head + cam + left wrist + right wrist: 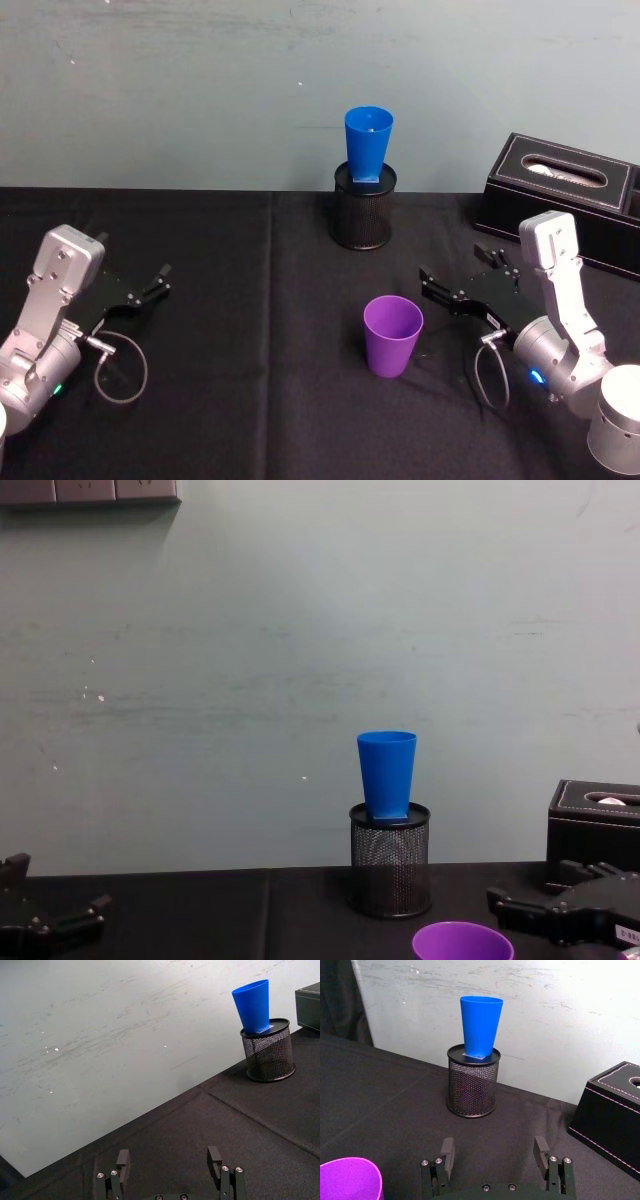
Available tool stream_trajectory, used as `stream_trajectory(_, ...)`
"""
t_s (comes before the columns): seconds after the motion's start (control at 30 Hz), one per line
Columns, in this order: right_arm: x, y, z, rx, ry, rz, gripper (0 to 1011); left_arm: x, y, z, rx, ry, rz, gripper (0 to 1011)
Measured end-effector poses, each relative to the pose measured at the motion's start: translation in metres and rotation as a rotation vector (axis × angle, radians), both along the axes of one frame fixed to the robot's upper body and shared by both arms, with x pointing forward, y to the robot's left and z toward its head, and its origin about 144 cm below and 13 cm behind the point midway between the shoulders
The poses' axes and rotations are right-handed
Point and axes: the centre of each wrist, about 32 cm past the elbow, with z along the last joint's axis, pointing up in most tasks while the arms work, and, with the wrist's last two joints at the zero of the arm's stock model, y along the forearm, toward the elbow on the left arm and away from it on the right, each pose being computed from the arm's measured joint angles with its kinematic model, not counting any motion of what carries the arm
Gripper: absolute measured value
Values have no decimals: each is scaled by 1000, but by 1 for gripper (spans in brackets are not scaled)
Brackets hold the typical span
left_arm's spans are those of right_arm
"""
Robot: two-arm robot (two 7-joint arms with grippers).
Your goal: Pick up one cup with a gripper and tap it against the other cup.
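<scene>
Trouble could start with the purple cup (pixel 392 335), because it is light and smooth and stands free on the black table (pixel 250 400). If the right gripper (pixel 430 283) bumps it before closing, I think the cup could tip over or slide away. That gripper sits just to the right of the purple cup, not touching it, and its long black jaws are apart with nothing between them. A second worry is the blue cup (pixel 368 145). It stands upright on top of a black mesh holder (pixel 363 210) at the far side of the table, up against the wall. A hard tap could knock it off, since it only seems to rest there. The left gripper (pixel 155 280) waits far off on the left, low over the table, and its jaws are apart and empty too. A black box (pixel 565 195) sits far right. The purple cup is plain and shiny, wide at its open top and narrower at the bottom, and it stands upright on the near side of the table, well apart from the blue cup.
</scene>
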Motion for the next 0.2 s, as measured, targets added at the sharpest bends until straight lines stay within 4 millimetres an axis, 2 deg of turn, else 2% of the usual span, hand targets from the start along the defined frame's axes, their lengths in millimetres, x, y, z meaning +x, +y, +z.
stream_trajectory(0.2, 0, 0, 0, 0, 0, 0, 1002, 0, 0, 0, 0, 0, 0, 1011)
